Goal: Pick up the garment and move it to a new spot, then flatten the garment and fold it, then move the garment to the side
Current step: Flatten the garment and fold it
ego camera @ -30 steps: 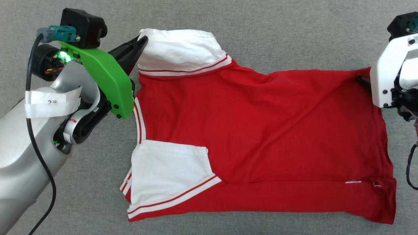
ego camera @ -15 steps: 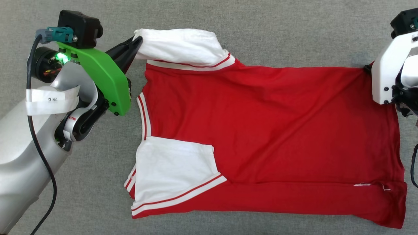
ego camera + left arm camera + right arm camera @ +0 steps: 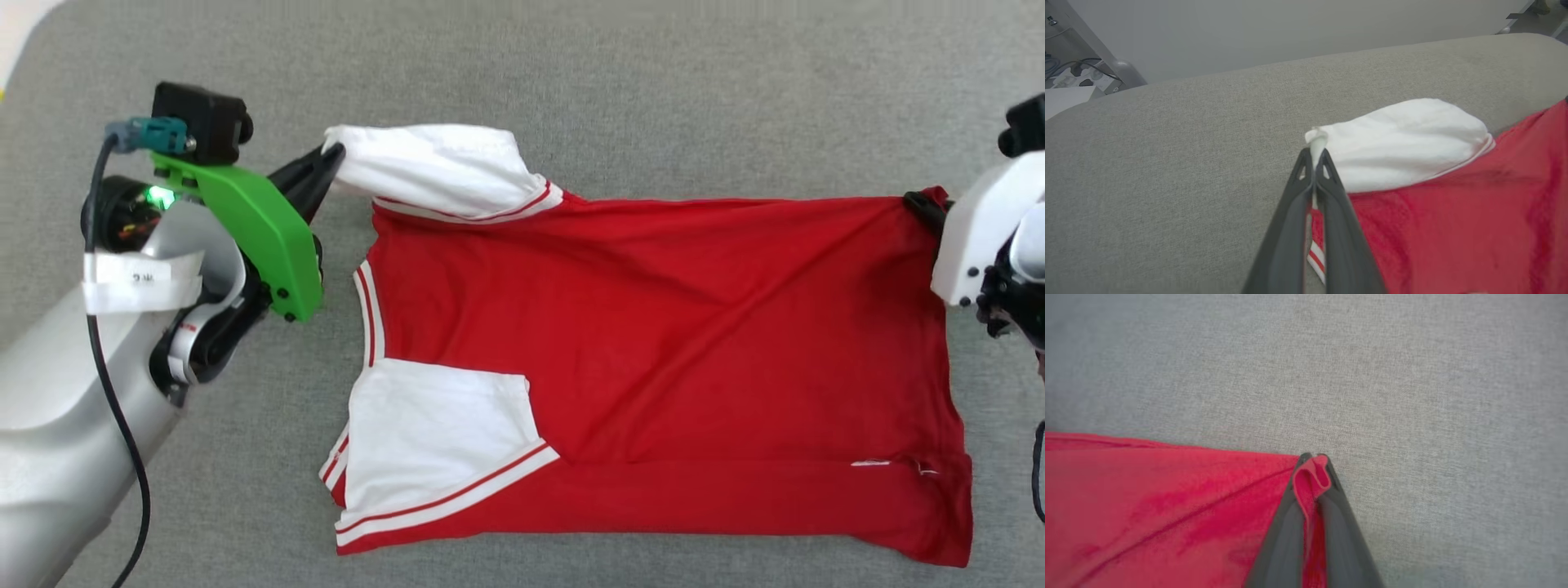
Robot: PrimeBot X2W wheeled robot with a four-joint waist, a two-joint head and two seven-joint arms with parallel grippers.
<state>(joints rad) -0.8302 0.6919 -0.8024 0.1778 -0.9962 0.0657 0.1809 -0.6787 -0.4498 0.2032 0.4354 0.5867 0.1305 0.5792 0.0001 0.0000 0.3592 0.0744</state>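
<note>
The garment (image 3: 653, 359) is a red T-shirt with white sleeves and red-and-white striped trim, spread sideways on the grey surface, its lettering hidden. Its near long edge is folded over. My left gripper (image 3: 333, 155) is shut on the tip of the far white sleeve (image 3: 433, 167), which the left wrist view shows pinched between the fingers (image 3: 1314, 153). At the far right my right gripper (image 3: 927, 204) is shut on the red hem corner (image 3: 1312, 477), bunched between its fingertips. The far edge of the shirt is stretched taut between both grippers.
The grey fabric surface (image 3: 612, 82) runs on beyond the shirt on all sides. Its back edge (image 3: 1208, 77) shows in the left wrist view, with a pale wall and cables behind it. A black cable (image 3: 114, 425) hangs along my left arm.
My left gripper has kept hold of the sleeve tip and my right has closed on the hem corner; the far edge now runs straight and taut. The head view has shifted as well.
</note>
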